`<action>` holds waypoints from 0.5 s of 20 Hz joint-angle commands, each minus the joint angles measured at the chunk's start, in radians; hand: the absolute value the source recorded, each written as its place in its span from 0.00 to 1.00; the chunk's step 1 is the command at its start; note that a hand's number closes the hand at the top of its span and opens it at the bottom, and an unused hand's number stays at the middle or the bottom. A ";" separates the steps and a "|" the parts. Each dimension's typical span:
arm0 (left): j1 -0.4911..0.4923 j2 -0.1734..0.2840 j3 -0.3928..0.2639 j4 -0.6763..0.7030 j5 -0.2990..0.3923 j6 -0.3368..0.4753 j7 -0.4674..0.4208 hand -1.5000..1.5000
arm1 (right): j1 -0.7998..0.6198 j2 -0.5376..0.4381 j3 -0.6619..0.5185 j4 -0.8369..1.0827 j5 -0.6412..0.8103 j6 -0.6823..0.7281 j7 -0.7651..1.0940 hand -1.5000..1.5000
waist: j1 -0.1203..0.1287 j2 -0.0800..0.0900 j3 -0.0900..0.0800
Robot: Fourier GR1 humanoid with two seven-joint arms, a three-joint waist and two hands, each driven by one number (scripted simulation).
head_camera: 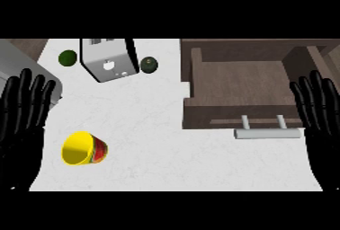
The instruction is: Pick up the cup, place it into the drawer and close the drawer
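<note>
both hands flat, fingers apart; cup (pixel 83 149) stands just beside left hand (pixel 21 121), untouched.

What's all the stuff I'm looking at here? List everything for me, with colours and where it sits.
Yellow cup with red and green outside: one, standing upright, counter's left front.
White marble-look counter: one, centre.
Silver toaster-like box appliance: one, back left.
Dark green round fruits: two, one left of the appliance, one right of it.
Brown wooden drawer: one, open, right, with a grey bar handle.
Black left hand: one, open, left edge.
Black right hand: one, open, right edge.
</note>
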 commanded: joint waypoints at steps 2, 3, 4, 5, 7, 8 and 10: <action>0.015 0.056 0.005 -0.004 0.124 -0.134 0.002 0.00 | -0.026 0.028 0.011 0.029 0.011 -0.025 0.029 0.00 | 0.011 -0.046 -0.016; 0.104 0.074 -0.022 -0.059 0.188 -0.215 -0.043 0.00 | 0.027 0.019 -0.020 0.105 -0.007 0.002 -0.062 0.00 | 0.021 -0.046 -0.016; 0.021 0.107 0.026 -0.027 0.257 -0.246 -0.009 0.00 | 0.016 0.026 -0.001 -0.019 -0.034 -0.011 0.050 0.00 | 0.005 -0.048 -0.017; 0.053 0.126 -0.001 -0.014 0.289 -0.321 -0.061 0.00 | 0.015 0.013 -0.016 -0.001 -0.021 -0.011 0.035 0.00 | 0.006 -0.048 -0.017; 0.123 0.116 0.000 0.021 0.470 -0.385 -0.004 0.00 | 0.007 0.029 -0.005 0.032 -0.100 0.020 0.073 0.00 | 0.020 -0.043 -0.019; 0.097 0.136 0.029 0.038 0.523 -0.397 0.027 0.00 | -0.009 0.030 -0.007 0.043 -0.109 0.024 0.066 0.00 | 0.014 -0.043 -0.017; 0.107 0.173 0.096 0.126 0.594 -0.473 -0.025 0.00 | -0.027 0.019 -0.027 0.009 -0.126 0.013 0.126 0.00 | 0.008 -0.045 -0.017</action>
